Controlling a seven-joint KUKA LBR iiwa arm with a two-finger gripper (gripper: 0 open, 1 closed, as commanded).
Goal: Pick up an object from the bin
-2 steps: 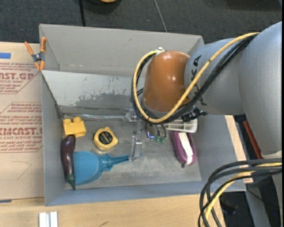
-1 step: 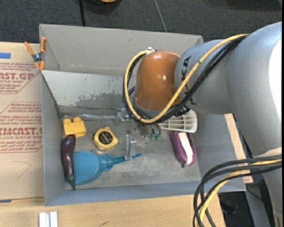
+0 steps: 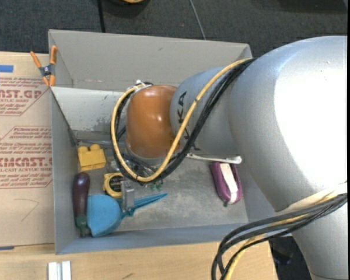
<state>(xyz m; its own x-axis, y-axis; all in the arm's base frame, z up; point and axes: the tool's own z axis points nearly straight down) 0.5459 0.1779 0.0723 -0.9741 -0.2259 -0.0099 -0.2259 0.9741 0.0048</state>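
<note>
Claw [image 3: 128,192] sits low in the front-left part of the bin [image 3: 163,54], under the orange wrist cover [image 3: 149,121] and the looped cables [image 3: 118,150]. Whether it is apart or together cannot be told, since the wrist hides most of it. It is right over a blue-teal tool [image 3: 108,213] with a wide blue head and a thin pointed teal handle, lying near the front wall. That is the likely target: the claw looks to be at or just above where head meets handle, with nothing visibly clamped. Just beside it is a small yellow round piece [image 3: 112,183]. A purple toy aubergine [image 3: 80,192] lies along the left wall against the blue head, and a yellow block [image 3: 91,156] sits further back. A purple-and-white object [image 3: 224,182] is well apart on the other side. Risks, as a judgement: the corner is crowded, so closing could catch the yellow round piece too or shove the aubergine. The thin handle could slip, or the head-heavy tool could swing on lift. The low cables could drag neighbours.
</note>
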